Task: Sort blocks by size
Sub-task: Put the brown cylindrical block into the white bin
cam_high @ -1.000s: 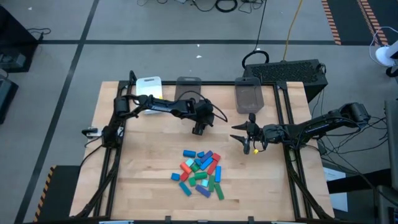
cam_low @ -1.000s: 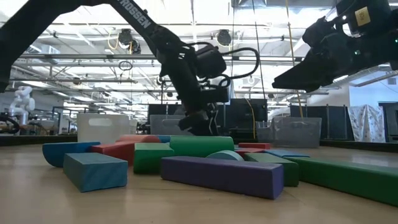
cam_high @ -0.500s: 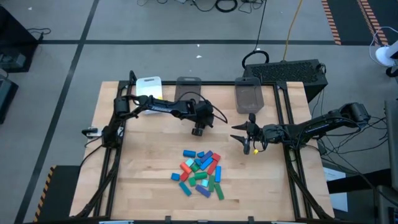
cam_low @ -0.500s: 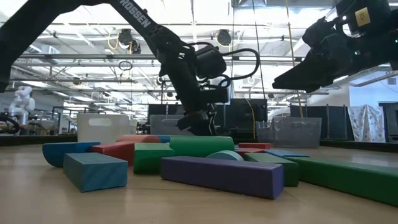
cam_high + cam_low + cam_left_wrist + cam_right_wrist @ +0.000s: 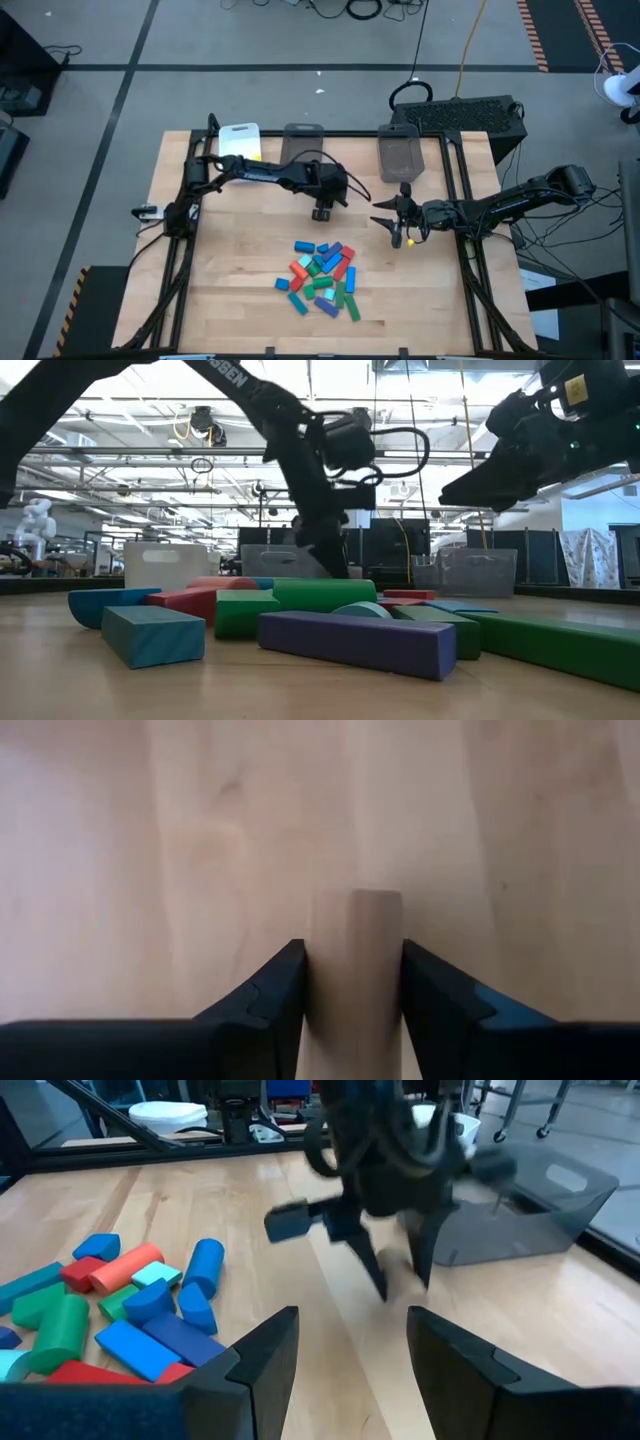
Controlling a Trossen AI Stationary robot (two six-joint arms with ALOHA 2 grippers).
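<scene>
Left gripper (image 5: 322,213) above bare table (image 5: 230,260), fingers (image 5: 270,1000) pinching a pale wood-coloured block (image 5: 355,970). Right gripper (image 5: 383,222) at its 3 o'clock, hovering, jaws apart, empty. Blocks (image 5: 322,278) heaped at 6 o'clock of both, near table's front.

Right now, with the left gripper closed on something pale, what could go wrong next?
1. The left gripper pinches the pale wooden piece by two sides; it might slip.
2. The open right gripper waits close by, so the arms might collide.
3. The blocks lie packed together; picking one may scatter others.
</scene>
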